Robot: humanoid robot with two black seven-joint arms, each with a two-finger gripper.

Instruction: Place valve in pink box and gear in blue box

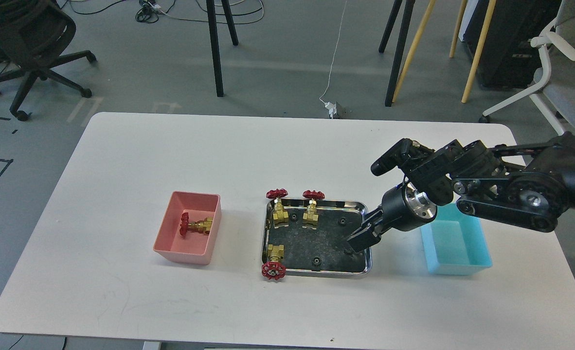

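One valve [196, 226] lies on its side in the pink box [184, 254], left of centre. Three more valves stand in the steel tray [316, 274]: two at its back [278, 209] [312, 210] and one at its front left [273, 262]. Small black gears lie in the tray, such as one at the back [341, 222] and one at the front [316, 264]. My right gripper [358, 241] points down into the tray's right side, its tip at a gear that is mostly hidden. Its dark fingers cannot be told apart. The blue box [458, 245] is empty, with my right arm over its back left corner. My left arm is out of view.
The white table's [122, 170] back half and front strip are bare. Beyond the table are an office chair [29, 53], black stand legs [217, 48] and wooden legs [472, 63].
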